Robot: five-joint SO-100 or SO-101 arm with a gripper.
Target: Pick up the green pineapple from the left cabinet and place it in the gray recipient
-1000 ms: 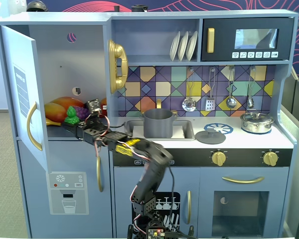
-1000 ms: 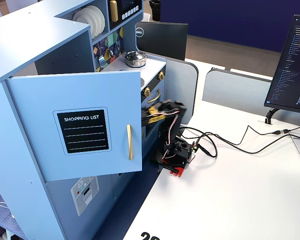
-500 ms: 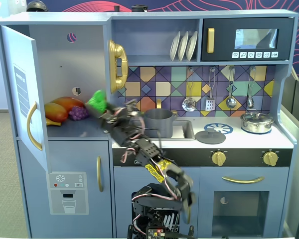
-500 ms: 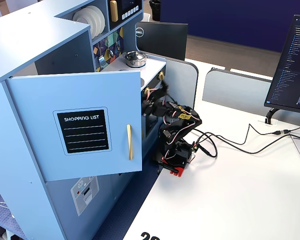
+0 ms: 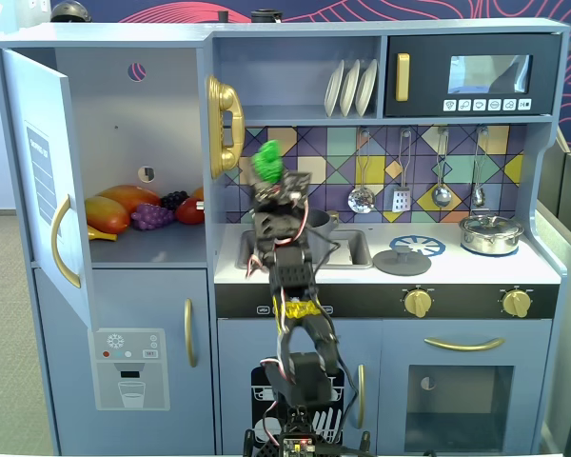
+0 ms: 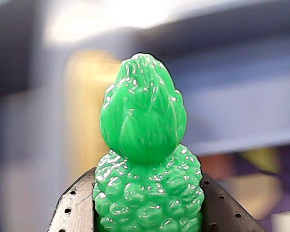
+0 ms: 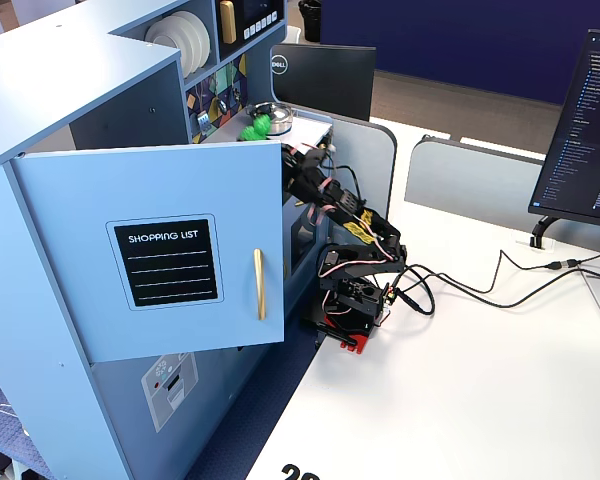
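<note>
My gripper (image 5: 271, 178) is shut on the green pineapple (image 5: 268, 160) and holds it upright in the air, above the sink's left end and to the right of the left cabinet (image 5: 114, 124). In the wrist view the pineapple (image 6: 145, 159) fills the middle, its bumpy body clamped between both black fingers (image 6: 73, 212) and its leafy top free above them. The other fixed view shows the pineapple (image 7: 255, 127) just past the open cabinet door (image 7: 180, 260). A dark gray pot (image 5: 321, 220) sits in the sink behind the arm, mostly hidden.
The cabinet door (image 5: 38, 162) stands open, and purple grapes (image 5: 152, 217) and other toy fruit (image 5: 124, 200) lie on the shelf. A flat gray lid (image 5: 401, 262) and a shiny silver pot (image 5: 490, 233) sit on the counter. Utensils (image 5: 403, 195) hang behind.
</note>
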